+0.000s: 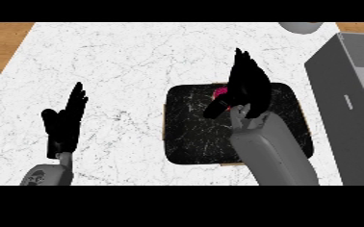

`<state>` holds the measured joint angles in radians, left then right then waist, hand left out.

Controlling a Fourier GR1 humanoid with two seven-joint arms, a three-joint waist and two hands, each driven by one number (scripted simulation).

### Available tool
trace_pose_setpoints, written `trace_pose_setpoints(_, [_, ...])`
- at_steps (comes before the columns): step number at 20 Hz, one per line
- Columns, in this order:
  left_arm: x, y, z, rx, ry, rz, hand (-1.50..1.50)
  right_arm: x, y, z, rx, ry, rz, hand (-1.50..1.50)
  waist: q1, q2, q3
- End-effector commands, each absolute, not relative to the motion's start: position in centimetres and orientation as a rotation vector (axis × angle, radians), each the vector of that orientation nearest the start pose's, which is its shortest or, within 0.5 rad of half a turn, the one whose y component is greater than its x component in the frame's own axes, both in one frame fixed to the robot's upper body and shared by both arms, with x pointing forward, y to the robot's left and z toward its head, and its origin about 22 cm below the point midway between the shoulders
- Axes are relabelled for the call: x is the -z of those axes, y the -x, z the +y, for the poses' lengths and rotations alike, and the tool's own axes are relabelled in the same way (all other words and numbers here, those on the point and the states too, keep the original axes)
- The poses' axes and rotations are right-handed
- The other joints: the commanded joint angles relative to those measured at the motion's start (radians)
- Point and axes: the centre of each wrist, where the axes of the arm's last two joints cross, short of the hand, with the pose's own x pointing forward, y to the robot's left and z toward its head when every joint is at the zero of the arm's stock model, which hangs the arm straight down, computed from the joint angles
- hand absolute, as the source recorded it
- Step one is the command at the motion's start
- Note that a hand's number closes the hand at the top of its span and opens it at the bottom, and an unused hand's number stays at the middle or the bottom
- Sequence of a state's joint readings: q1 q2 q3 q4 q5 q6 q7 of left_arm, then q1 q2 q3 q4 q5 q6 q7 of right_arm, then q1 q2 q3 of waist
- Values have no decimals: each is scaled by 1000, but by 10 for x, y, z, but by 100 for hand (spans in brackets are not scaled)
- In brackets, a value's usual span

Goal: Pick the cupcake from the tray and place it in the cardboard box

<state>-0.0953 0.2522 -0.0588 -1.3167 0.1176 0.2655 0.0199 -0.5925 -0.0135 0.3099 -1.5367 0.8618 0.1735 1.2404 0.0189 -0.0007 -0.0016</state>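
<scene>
Head view, approach to the grasp. The cupcake (220, 92), seen only as a small pink patch, sits in the upper middle of the black tray (188, 134), and most of it is hidden under the right hand (249, 89). That hand is open: its fingers run straight toward the far rim of the tray and its thumb (215, 109) juts out to the left below the cupcake, so nothing is enclosed yet. Whether the palm already touches the cupcake cannot be told.

The tray lies on the white marbled tabletop (128, 57). The cardboard box (341, 106), which appears grey here, stands just beside the tray's right edge. A grey rounded object (302, 27), cut off by the top of the view, lies beyond the box. The left hand (65, 118) rests open, fingers up, at the left, well apart from the tray.

Risks, as judged from this pose:
- The cupcake lies at the thumb side of the hand rather than centred under it, so closing the fingers could nudge it sideways across the tray or tip it over.
- Curling the fingers too low could crush the soft top.
- The box wall stands close by, so a low carry to the right could knock the cupcake against its rim.
</scene>
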Motion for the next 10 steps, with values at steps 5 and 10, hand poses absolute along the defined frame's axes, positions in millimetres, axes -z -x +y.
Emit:
trace_pose_setpoints(5, [33,-263,280,-36,-310,-1368,0,-147,-332,-75,-519,975,-687,-150,-9,1,0])
trace_pose_setpoints(10, [28,-268,258,-57,-294,-1388,0,-139,-336,-72,-539,963,-656,-150,-9,-2,0])
